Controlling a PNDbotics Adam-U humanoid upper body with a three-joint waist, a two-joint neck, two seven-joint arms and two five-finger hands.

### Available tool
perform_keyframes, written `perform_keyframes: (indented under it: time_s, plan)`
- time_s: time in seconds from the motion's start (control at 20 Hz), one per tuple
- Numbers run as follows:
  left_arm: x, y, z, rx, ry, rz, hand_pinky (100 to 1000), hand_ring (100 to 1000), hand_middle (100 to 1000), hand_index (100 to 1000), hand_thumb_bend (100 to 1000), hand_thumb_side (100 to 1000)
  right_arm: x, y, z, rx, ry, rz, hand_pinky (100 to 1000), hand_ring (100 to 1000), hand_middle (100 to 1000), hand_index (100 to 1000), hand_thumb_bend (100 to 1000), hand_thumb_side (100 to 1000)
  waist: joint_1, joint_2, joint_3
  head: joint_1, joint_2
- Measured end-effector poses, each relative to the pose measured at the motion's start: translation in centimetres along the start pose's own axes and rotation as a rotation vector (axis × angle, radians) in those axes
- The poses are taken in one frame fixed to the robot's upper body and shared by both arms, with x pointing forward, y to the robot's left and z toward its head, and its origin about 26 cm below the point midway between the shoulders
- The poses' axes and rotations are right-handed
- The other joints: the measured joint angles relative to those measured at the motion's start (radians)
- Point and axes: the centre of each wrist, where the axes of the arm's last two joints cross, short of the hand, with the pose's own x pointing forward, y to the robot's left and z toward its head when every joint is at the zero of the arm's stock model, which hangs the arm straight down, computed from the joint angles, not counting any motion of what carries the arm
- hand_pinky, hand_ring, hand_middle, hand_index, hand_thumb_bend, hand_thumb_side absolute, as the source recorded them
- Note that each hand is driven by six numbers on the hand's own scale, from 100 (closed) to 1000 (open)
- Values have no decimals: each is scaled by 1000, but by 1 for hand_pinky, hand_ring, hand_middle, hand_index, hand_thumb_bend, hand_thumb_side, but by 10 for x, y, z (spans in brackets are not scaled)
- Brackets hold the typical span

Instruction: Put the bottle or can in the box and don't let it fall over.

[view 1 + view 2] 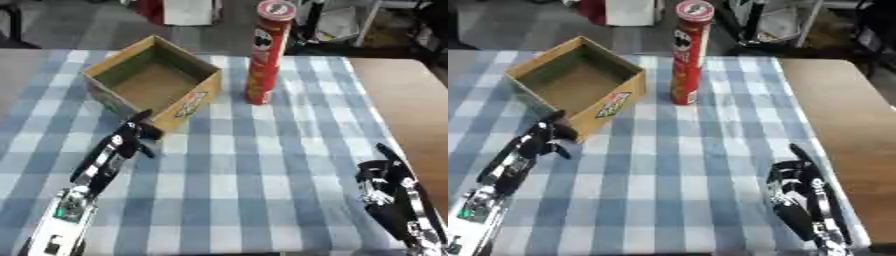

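The print on the tall red can [266,55] is too blurred to read; so is the label on the cardboard box [189,106]; the left hand [133,136] covers the box's near corner; the right arm [418,220] runs off the lower right edge.

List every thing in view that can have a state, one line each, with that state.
Red can: upright on the cloth, right of the box, lid on, untouched.
Cardboard box: open on top, nothing inside.
Left hand: by the box's near corner, fingers open, holding nothing.
Right hand: low at the right, fingers open, holding nothing.
Checked cloth: spread flat on the table.
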Motion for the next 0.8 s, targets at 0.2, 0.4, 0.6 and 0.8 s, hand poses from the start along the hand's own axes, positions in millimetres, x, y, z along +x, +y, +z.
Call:
perform_keyframes:
  time_s: [0.2,0.4,0.6,0.8]
  plan:
    - [0,0,0,6,13,-7,571,773,682,1000,174,1000,2,-2,-3,-1,-9,7,413,602,637,967,100,592,-1,0,3,0,0]
    - [-3,-1,3,15,53,-14,569,769,675,1000,160,1000,22,-28,-26,7,-121,98,440,627,672,979,100,600,-16,-2,9,-7,0]
    - [-3,-1,3,22,77,-26,571,770,675,1000,163,1000,65,-57,-58,38,-298,211,493,715,758,999,100,612,-28,-5,16,-17,0]
    - [-2,-3,2,1,79,-34,574,771,675,998,168,1000,101,-76,-83,113,-400,325,580,815,844,1000,100,647,-32,-6,35,-42,-2]
